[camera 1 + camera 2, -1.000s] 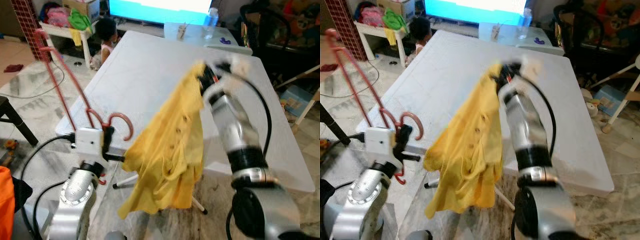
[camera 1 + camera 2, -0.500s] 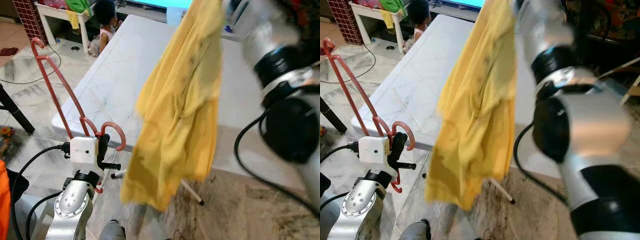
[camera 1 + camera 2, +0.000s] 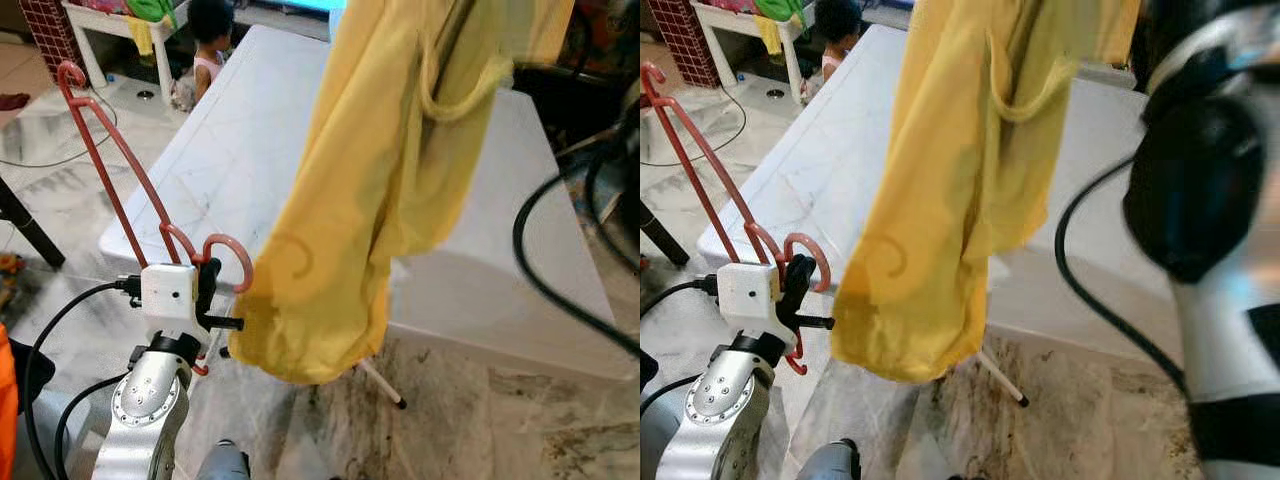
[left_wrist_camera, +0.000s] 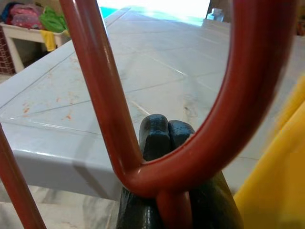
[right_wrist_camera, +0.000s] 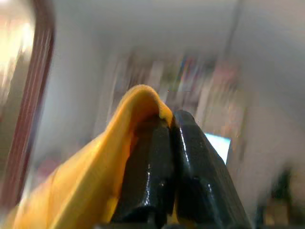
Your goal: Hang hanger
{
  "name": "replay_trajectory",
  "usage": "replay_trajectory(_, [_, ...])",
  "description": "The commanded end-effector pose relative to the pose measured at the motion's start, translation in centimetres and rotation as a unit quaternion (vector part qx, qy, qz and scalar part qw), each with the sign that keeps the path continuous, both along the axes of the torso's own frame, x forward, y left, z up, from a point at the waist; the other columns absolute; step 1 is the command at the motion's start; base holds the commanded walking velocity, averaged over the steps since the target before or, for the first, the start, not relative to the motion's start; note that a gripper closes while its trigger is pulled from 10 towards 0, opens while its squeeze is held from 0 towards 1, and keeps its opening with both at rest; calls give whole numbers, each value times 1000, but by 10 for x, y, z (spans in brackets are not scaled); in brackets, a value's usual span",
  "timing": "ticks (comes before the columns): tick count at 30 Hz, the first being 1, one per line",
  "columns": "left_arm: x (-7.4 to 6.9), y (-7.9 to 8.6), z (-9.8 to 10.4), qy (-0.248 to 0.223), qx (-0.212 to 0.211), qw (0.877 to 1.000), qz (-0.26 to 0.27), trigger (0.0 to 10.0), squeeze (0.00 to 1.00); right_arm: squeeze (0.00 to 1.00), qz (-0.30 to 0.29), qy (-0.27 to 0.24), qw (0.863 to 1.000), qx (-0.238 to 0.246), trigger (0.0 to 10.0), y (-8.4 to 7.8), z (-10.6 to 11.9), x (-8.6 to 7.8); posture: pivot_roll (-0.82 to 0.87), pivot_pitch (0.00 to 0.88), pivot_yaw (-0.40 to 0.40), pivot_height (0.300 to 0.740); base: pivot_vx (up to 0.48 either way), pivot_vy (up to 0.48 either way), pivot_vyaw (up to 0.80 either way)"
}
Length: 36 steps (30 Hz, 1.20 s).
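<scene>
Gripping the red hanger (image 3: 150, 215) at seven o'clock, left gripper (image 4: 167, 136) jaws clenched, right gripper (image 5: 167, 143) pinching the raised yellow shirt (image 3: 380, 180) above the surface (image 3: 250, 130); threading judged next.

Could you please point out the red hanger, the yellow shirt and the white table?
red hanger (image 3: 128, 180), left eye view, its long sloping arm.
yellow shirt (image 3: 370, 180), left eye view, mid-cloth.
white table (image 3: 250, 130), left eye view, bare top.

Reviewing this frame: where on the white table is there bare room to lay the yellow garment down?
The white table is bare across its near-left stretch, from the near edge back toward the person. The yellow garment in the right tool hides its middle; the red hanger in the left tool crowds the near-left corner.
</scene>
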<state>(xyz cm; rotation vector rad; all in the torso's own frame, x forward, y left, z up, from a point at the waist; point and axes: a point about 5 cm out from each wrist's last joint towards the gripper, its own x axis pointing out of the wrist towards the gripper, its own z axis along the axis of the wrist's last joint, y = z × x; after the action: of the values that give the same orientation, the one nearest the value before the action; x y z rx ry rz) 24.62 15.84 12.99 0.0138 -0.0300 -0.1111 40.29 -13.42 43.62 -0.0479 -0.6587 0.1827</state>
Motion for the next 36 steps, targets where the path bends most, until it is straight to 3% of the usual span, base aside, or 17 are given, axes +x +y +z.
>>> replay_trajectory(1, [-2,-3,-3,5,2,1000,-3,10000,0,0,0,61,997,-43,0,2,-39,12,389,121,-152,740,0,0,0])
replay_trajectory(2, [-2,-3,-3,5,2,1000,-3,10000,0,0,0,61,997,-43,0,2,-39,12,389,121,-152,740,0,0,0])
replay_trajectory(3, [-2,-3,-3,5,2,1000,-3,10000,0,0,11,114,991,-63,0,4,-77,19,388,125,-149,740,0,0,0])
replay_trajectory(4, [-2,-3,-3,5,2,1000,-3,10000,0,0,17,141,987,-70,0,5,-97,21,388,125,-149,740,0,0,0])
replay_trajectory(8, [-2,-2,-3,6,1,1000,-5,10000,0,0,43,210,972,-98,0,10,-150,23,383,131,-146,740,0,0,0])
replay_trajectory(12, [-1,-4,-3,7,1,1000,-7,10000,0,0,58,224,968,-97,0,12,-159,22,370,135,-144,740,0,0,0])
replay_trajectory(13, [-1,-5,-3,7,0,1000,-10,10000,0,0,67,232,966,-93,4275,13,-163,22,367,137,-147,740,0,0,0])
replay_trajectory(14, [-1,-6,-3,7,-1,1000,-11,10000,0,0,72,237,964,-98,7216,14,-166,21,365,138,-148,740,0,0,0])
replay_trajectory(16, [-1,-6,-4,7,-3,1000,-10,10000,0,0,87,256,956,-115,10000,17,-176,20,364,139,-151,740,0,0,0])
replay_trajectory(17, [-1,-7,-5,7,-4,1000,-9,10000,0,1000,102,274,948,-127,10000,19,-185,19,363,139,-153,740,0,0,0])
replay_trajectory(22, [-1,-7,-6,8,-7,1000,-7,10000,0,1000,128,298,919,-226,10000,21,-205,14,359,141,-155,740,0,0,0])
replay_trajectory(25, [-1,-7,-7,10,-8,1000,-9,10000,0,1000,153,298,906,-257,10000,15,-207,12,350,141,-153,740,0,0,0])
replay_trajectory(27, [0,-8,-8,11,-9,1000,-10,10000,0,1000,154,296,907,-257,10000,13,-205,11,346,140,-154,740,0,0,0])
replay_trajectory(29, [1,-10,-8,12,-10,1000,-18,10000,0,1000,149,287,925,-200,10000,3,-199,13,341,140,-154,740,0,0,0])
replay_trajectory(36, [3,-10,-8,11,-11,1000,-22,10000,0,1000,153,278,940,-125,10000,-15,-203,10,318,141,-145,740,0,0,0])
